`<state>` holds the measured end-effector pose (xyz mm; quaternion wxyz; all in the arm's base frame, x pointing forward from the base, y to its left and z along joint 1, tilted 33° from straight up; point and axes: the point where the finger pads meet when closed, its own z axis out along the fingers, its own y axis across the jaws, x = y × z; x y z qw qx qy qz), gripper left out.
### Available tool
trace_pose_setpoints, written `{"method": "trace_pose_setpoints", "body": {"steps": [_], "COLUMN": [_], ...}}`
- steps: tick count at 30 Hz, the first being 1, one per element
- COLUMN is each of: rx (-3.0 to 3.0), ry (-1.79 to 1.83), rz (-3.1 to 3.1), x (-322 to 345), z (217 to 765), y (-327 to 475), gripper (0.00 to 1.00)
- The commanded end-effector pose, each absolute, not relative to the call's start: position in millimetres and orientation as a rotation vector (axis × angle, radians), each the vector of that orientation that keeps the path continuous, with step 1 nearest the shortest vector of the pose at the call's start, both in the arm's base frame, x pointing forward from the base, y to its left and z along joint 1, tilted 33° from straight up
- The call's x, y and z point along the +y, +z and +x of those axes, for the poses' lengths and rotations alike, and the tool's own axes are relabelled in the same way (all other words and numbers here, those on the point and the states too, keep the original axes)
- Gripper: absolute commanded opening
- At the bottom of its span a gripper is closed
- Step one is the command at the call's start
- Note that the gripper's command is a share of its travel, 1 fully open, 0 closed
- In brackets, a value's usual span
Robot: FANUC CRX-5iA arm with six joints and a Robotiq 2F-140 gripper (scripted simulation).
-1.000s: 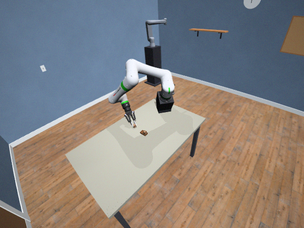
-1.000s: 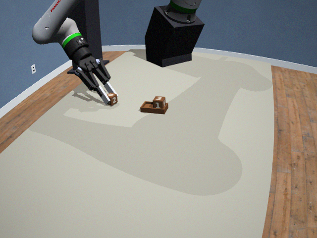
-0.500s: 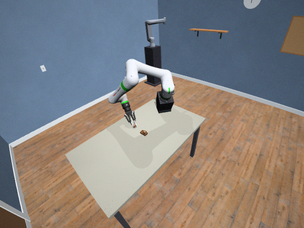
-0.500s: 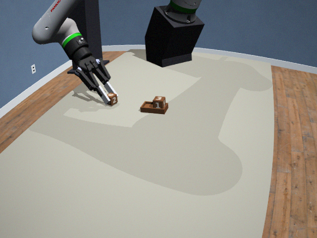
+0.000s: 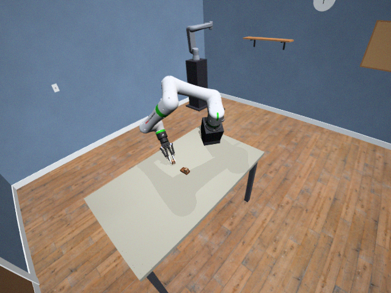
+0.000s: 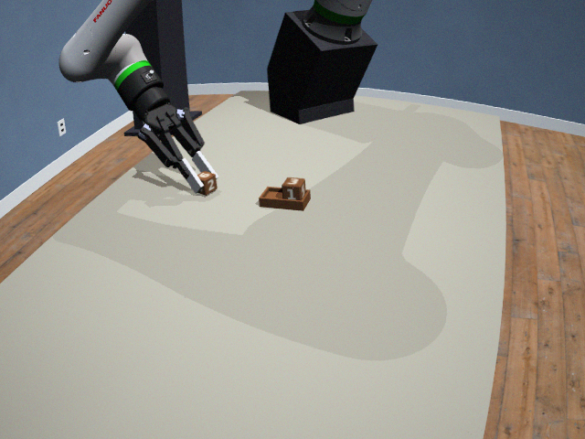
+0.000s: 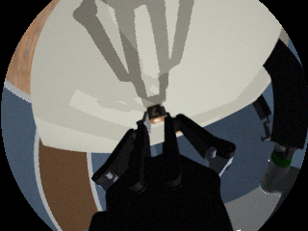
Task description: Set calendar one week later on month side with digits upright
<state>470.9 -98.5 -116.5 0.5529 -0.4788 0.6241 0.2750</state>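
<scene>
The top view alone takes in the whole white six-joint arm (image 5: pixel 189 90) on its black pedestal (image 5: pixel 212 133) at the far edge of the pale grey tabletop (image 5: pixel 132 217), but there the calendar parts are only small brown specks. The exterior view brings them close enough to read. The wrist view shows little beyond the dark end effector (image 7: pixel 156 115) with a small brown block pinched at its tips above the pale surface and its own shadow.

In the exterior view, the shallow brown wooden tray (image 6: pixel 274 200) lies flat on the tabletop. One brown wooden cube with a white "1" on its near face (image 6: pixel 293 188) stands in the tray's right half; a white mark on its top face is too small to read. The tray's left half holds nothing.

The end effector (image 6: pixel 202 179), tilted down to the right, is closed narrowly on the second brown wooden cube with a white "2" facing the camera (image 6: pixel 207 184), well left of the tray and at or just above the tabletop; I cannot tell which.

Red "FANUC" lettering runs along the arm's forearm (image 6: pixel 101 10).
</scene>
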Motion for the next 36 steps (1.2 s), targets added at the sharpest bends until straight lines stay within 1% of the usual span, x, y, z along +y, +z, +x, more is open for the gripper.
{"method": "trace_pose_setpoints", "body": {"steps": [1, 36], "rx": [1.476, 1.476], "ry": [0.65, 0.65], "rz": [-1.132, -1.132], "x": [-98.4, -96.8], "z": [471.1, 472.4], "y": [-117.1, -120.3], "gripper": [0.17, 0.17]}}
